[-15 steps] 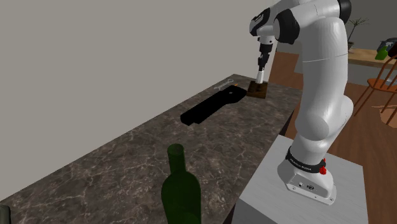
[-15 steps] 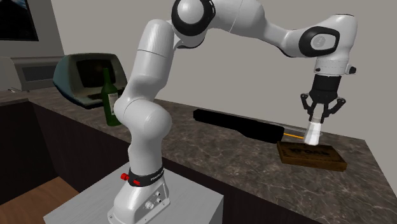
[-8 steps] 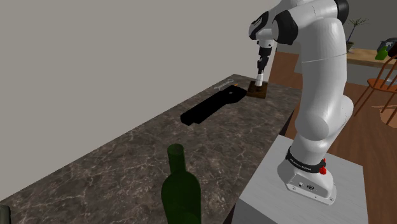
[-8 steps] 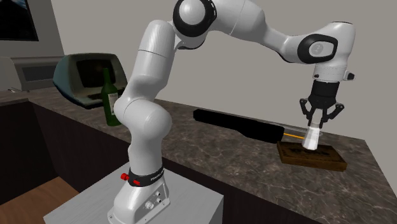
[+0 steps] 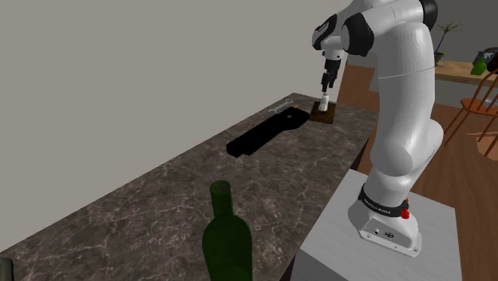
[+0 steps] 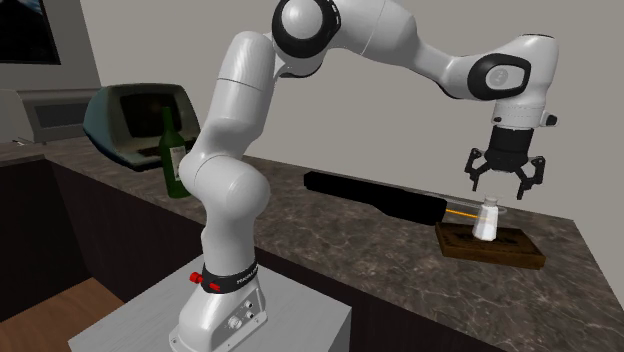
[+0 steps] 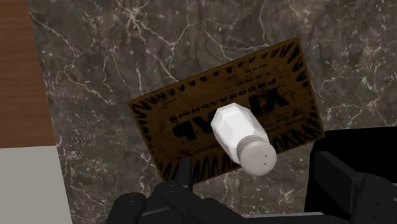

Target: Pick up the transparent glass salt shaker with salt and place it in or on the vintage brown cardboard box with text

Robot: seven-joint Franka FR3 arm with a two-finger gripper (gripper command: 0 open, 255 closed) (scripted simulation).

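The salt shaker (image 6: 487,222), clear with white salt and a grey cap, stands upright on the flat brown box with dark print (image 6: 503,248) at the far end of the dark marble counter. My black gripper (image 6: 505,183) hangs just above it, open, its fingers spread clear of the shaker. In the shoulder view the shaker (image 5: 323,104) sits on the box (image 5: 322,117) under the gripper (image 5: 325,85). From the wrist, the shaker (image 7: 242,135) rises off the printed box (image 7: 184,118) between my two fingers (image 7: 184,173), touching neither.
A long black object (image 6: 375,197) lies on the counter beside the box, with a small silver tool (image 5: 281,105) past it. A green wine bottle (image 5: 226,239) and an old monitor (image 6: 135,118) stand at the counter's other end. My grey stand (image 5: 383,251) adjoins the counter edge.
The gripper lowered the shaker onto the box, then opened and let go. It has not risen; the shaker stays standing on the box.
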